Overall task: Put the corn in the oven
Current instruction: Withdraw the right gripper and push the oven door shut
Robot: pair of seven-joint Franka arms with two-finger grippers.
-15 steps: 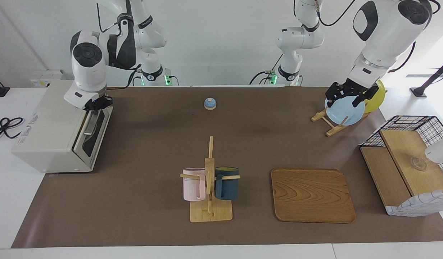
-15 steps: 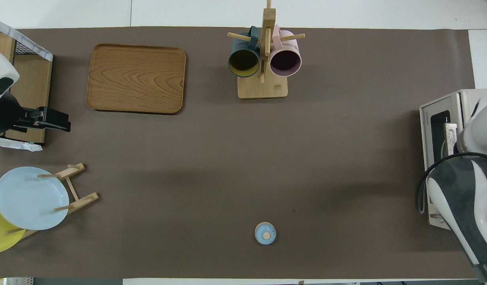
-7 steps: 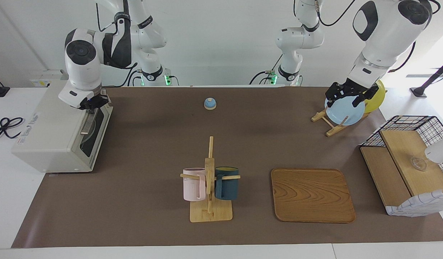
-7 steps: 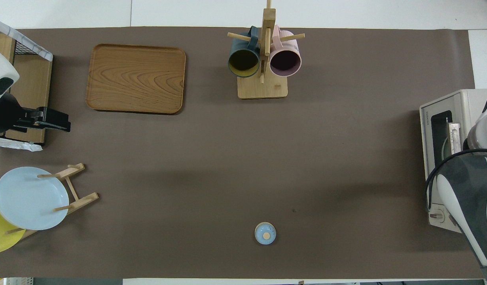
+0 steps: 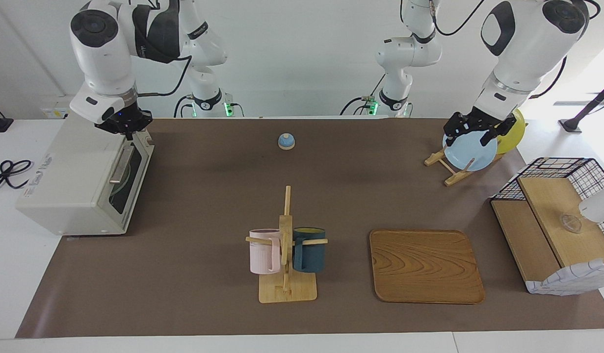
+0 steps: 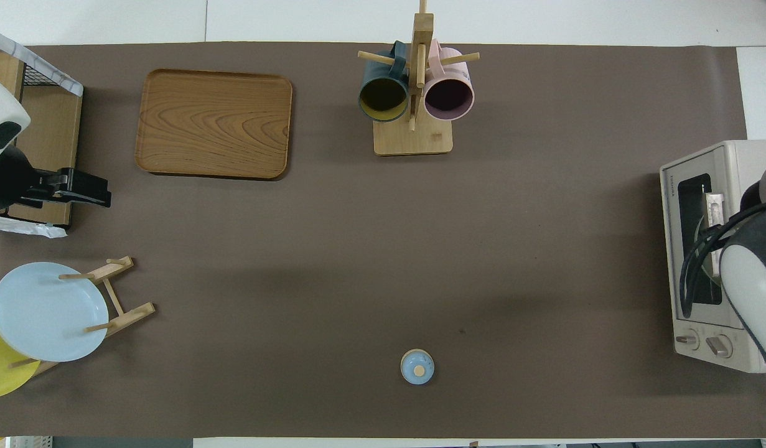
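Oven (image 5: 81, 179) — under right jaws, door shut

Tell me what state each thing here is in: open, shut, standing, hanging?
Cream-white toaster oven: door looks shut; no corn in sight.
Right end effector: shut, empty, above the oven's top front edge.
Left end effector: open, empty, raised at its own end of the table.
Light blue round plate: upright in a wooden rack.
Pink mug: hanging on a wooden mug tree.
Dark teal mug: hanging there too.
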